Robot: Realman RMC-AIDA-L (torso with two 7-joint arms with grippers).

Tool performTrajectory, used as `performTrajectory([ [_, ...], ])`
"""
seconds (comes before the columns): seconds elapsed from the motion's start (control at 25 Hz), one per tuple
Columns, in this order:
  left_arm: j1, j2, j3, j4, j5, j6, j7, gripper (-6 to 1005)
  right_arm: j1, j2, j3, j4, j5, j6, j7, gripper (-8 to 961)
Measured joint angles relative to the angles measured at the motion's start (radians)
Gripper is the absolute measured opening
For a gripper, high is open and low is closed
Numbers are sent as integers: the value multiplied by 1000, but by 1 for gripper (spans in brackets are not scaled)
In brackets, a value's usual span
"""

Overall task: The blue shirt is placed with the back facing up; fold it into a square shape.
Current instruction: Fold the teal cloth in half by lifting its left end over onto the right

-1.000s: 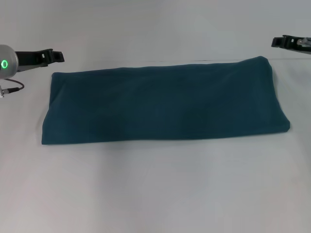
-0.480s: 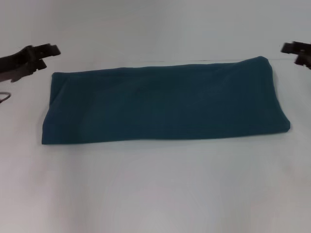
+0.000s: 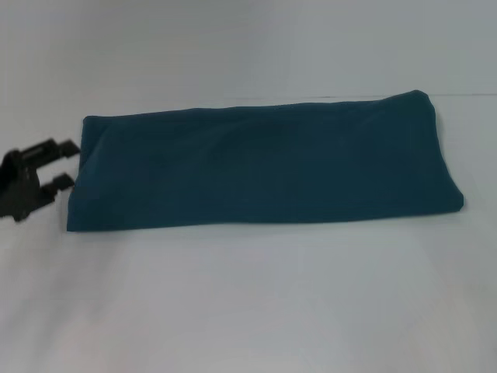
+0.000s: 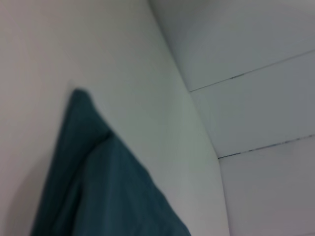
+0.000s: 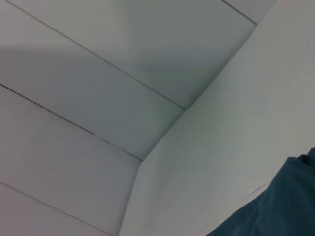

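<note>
The blue shirt [image 3: 264, 163] lies flat on the white worktop [image 3: 256, 303], folded into a long band running from the robot's left to its right, plain side up; a corner of it also shows in each wrist view. The left tool [image 3: 66, 165] moves well above the worktop's left edge, just beside the band's left short end, its two dark fingers [image 3: 64, 147] spread apart around nothing. The right tool is out of sight.

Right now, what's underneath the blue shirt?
The blue shirt lies folded into a long band on the white table. Only table shows around it; anything beneath or between its layers is covered. The left gripper moves open beside its left end.
</note>
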Motion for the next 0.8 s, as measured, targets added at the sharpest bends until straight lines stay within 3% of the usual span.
performTrajectory([
  [0.28,68,-36,0,-28,5,-5,-95,663,-3,-3,5,1,0,-14,-4,946],
  [0.8,59,-34,8,-99,37,-158,-153,662,-2,3,10,2,0,-7,-18,946],
])
